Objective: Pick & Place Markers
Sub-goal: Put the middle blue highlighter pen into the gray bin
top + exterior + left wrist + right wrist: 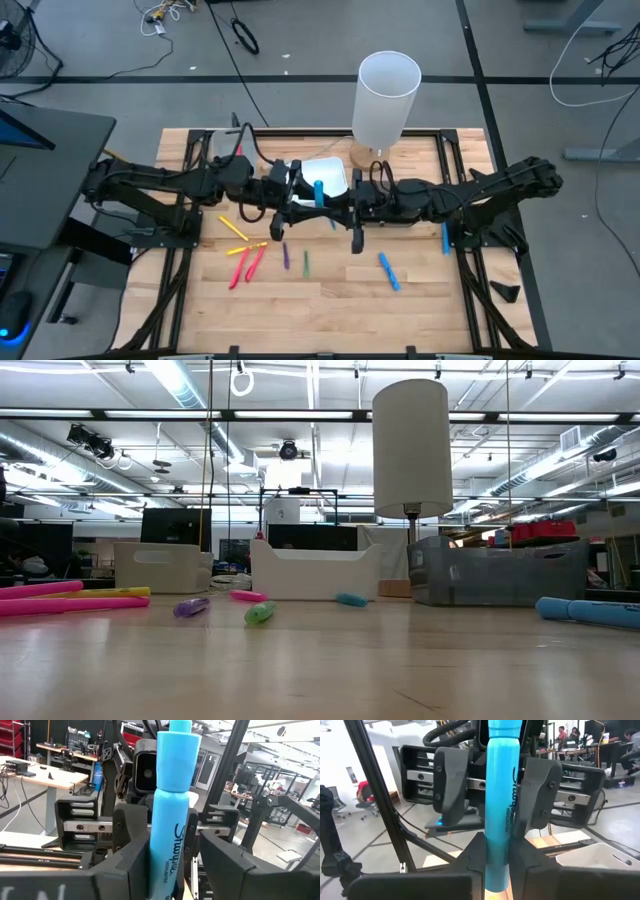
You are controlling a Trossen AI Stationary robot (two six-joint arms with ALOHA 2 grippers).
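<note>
A light-blue marker [318, 192] stands upright in the air over the middle of the table, cap end up. My left gripper [308, 196] comes in from the table's left and my right gripper [332, 200] from the right. They meet head-on, and only the right one is shut on this marker [170, 820]. Other markers lie flat on the wood: yellow [232, 228], pink [238, 268], purple [285, 256], green [306, 263] and blue [388, 270]. The low view shows these lying markers, such as the green one [259, 613], but neither gripper. My left gripper is closing on the marker's printed barrel [167, 865], below the cap, with its two fingers. The fingers reach in level from the table's left and lie across the marker. The marker stands upright, clear of the table. My right gripper pinches the same barrel [497, 855] between its two fingers. It comes in level from the table's right, with the fingers across the marker. The left gripper's fingers [540, 790] show just behind, on either side of the barrel.
A white tray [325, 172] sits just behind the grippers, and a tall white cylinder on a wooden foot [385, 95] stands at the far edge. In the low view a grey tray [160, 567] and a cream bin [495, 570] flank the white tray [315, 570]. Another blue marker [445, 237] lies under the right arm.
</note>
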